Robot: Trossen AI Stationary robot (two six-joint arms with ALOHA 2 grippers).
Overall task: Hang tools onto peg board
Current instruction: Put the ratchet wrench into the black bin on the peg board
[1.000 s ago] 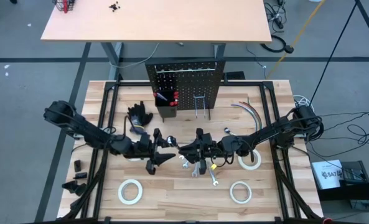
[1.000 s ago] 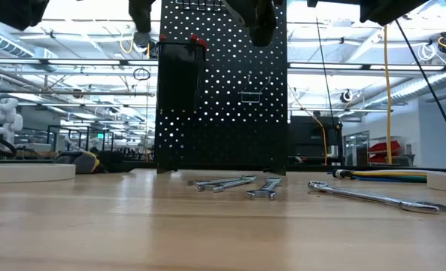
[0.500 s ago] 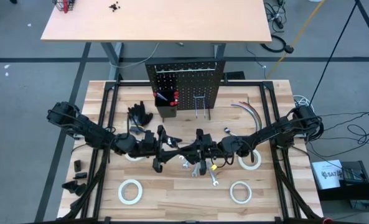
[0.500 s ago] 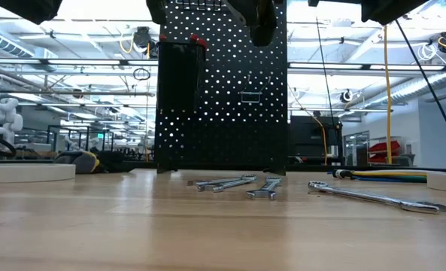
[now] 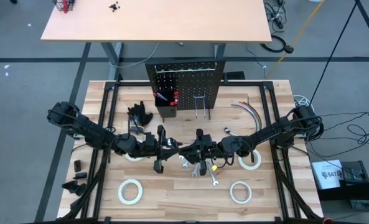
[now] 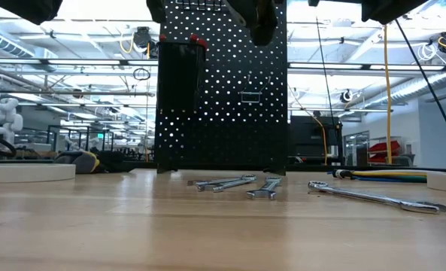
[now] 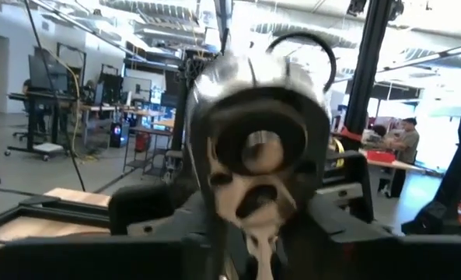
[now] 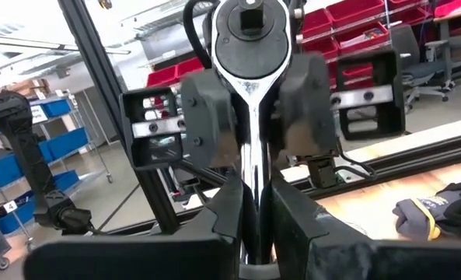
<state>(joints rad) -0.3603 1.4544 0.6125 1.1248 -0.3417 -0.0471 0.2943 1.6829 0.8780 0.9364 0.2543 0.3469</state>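
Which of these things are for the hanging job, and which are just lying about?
For the job: peg board; ratchet, held by the right gripper, left gripper around its neck; wrenches; tape rolls; screwdrivers.
Lying about: black gloves; cables.

— What's beyond my claws?
— A tan desk on grey floor past the board side.
— And at table height?
— Bright ceiling lights; red bins on shelving behind my right claw.
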